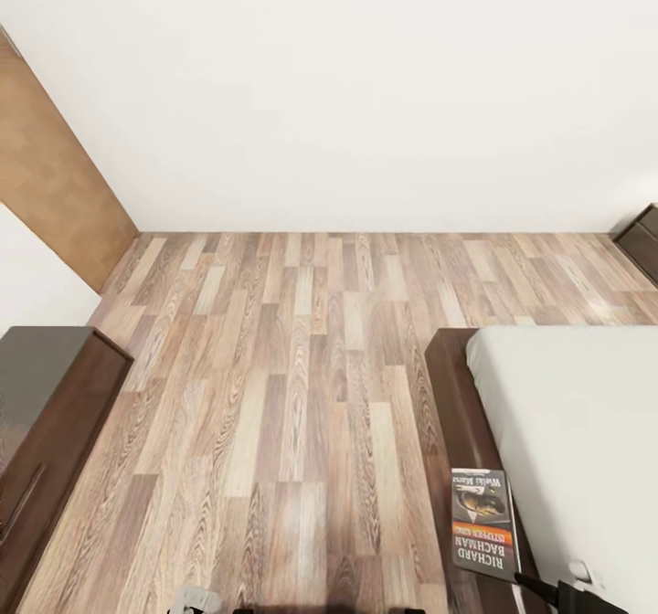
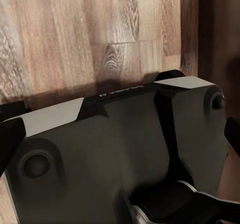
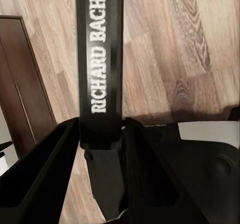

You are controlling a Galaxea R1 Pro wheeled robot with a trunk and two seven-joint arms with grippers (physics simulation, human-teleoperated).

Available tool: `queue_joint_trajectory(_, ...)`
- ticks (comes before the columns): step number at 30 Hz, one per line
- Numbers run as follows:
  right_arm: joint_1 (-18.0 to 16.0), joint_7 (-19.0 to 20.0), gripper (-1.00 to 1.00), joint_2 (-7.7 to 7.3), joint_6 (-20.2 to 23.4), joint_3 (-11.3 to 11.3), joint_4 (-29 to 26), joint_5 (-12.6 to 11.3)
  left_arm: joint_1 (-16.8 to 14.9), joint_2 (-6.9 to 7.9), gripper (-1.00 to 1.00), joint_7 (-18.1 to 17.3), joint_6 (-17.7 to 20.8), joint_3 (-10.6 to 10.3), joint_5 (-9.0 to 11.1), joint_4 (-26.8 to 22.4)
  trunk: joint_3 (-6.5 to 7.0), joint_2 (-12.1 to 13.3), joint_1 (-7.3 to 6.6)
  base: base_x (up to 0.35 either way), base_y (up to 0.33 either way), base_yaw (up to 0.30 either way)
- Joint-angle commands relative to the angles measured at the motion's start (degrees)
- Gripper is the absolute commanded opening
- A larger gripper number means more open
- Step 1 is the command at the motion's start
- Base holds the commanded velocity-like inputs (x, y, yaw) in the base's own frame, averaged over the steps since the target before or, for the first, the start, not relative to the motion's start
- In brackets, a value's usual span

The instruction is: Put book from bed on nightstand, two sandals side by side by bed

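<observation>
At the lower right of the head view, the book (image 1: 483,524) is seen held just above the dark wooden edge of the bed (image 1: 454,395), beside the pale mattress, with the right gripper (image 1: 548,591) reaching it from below the picture edge. In the right wrist view the book (image 3: 100,64) is seen spine-on, pinched between the two dark fingers (image 3: 45,174) of the right gripper (image 3: 100,141), which is pressed together on it over the plank floor (image 3: 175,44). The left gripper is not made out clearly; in the left wrist view a grey and black robot body part (image 2: 115,154) is seen over the floor, so its spread cannot be told

Step judged in hand: book lifted off the bed, carry to a nightstand under way. A dark glossy-topped cabinet (image 1: 50,413), likely a nightstand, is seen at the left of the head view, well apart from the book across open floor. Next move calls for the base or arm to be brought over to that top, the book kept level and set down flat before release. Sandals not yet dealt with

Writing readable: "RICHARD BACHMAN" in white on the spine and cover, upside down in the head view; smaller lettering on the orange band is too blurred to be sure of
</observation>
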Motion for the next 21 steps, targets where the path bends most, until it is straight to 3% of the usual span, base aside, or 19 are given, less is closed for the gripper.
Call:
queue_joint_trajectory(1, 0.0, 0.1, -1.00, 0.02, 0.1, 0.5, 0.0, -0.6, 0.0, -0.02, 1.00, -0.2, -0.4, 0.4, -0.6, 0.0, 0.04, -0.1, 0.02, 0.000, 0.000, 0.094)
queue_joint_trajectory(7, 0.0, 0.2, -1.00, 0.26, -4.4, 0.7, -0.1, -0.4, 0.0, -0.08, 1.00, -0.2, -0.4, 0.4, -0.6, 0.1, 0.60, -0.1, 0.02, 0.000, 0.000, 0.070)
queue_joint_trajectory(21, 0.0, 0.1, -1.00, 0.33, -7.2, 0.8, -0.3, -0.3, 0.0, -0.47, 1.00, -0.2, -0.4, 0.4, -0.5, 2.2, 1.92, -0.1, 0.02, 0.000, 0.000, 0.004)
